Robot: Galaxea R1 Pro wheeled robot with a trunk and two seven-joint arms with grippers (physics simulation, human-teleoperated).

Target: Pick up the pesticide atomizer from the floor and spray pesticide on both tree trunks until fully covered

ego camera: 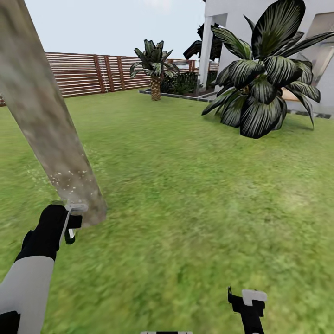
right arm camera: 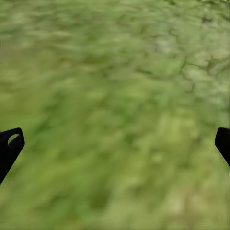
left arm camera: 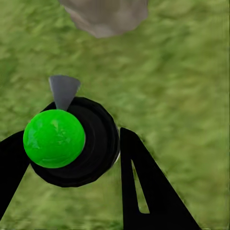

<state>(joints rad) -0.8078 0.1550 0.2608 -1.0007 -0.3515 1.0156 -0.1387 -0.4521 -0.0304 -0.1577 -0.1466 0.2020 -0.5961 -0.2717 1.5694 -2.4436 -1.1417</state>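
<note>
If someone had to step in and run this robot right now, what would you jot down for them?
Left gripper: shut on the pesticide atomizer, a black body with a green ball top, its grey nozzle aimed at the base of the tree trunk.
Right gripper: open, holding nothing, hanging over the lawn.
Job's things: the trunk stands just ahead of the left arm. Pale pesticide specks dot its lower part.
Done: atomizer picked up, spraying begun on this trunk.
Left: the upper trunk looks bare of specks, so coverage seems partial. Then the second tree.
</note>
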